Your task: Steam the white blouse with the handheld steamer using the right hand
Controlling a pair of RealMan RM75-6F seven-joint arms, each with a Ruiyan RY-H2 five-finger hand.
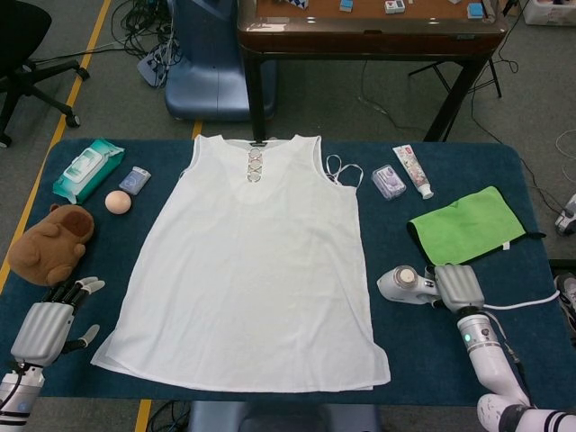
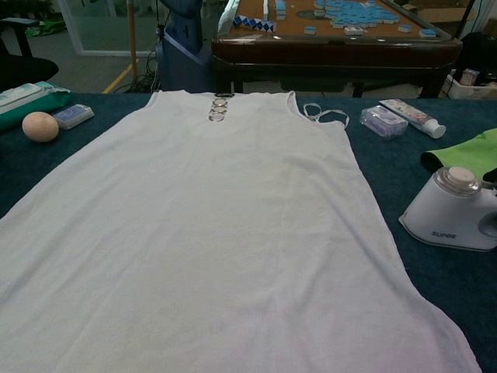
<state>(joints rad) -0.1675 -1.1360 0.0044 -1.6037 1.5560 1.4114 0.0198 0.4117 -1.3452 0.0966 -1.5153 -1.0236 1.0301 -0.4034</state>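
We judge the task barely begun: one blouse (image 1: 247,270) lies flat mid-tabletop, unsteamed, and one steamer (image 1: 407,284) rests at its 3 o'clock. Our right hand (image 1: 459,286) sits at its handle; grip unclear. Our left hand (image 1: 49,322), at 8 o'clock, is empty, fingers apart.

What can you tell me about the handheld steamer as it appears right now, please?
The handheld steamer is a white, glossy plastic unit with a round cap on top and grey lettering on its side, seen in the chest view. It sits on the blue table, right of the white blouse and apart from it. The right hand is at its handle end; a white cord trails rightward.
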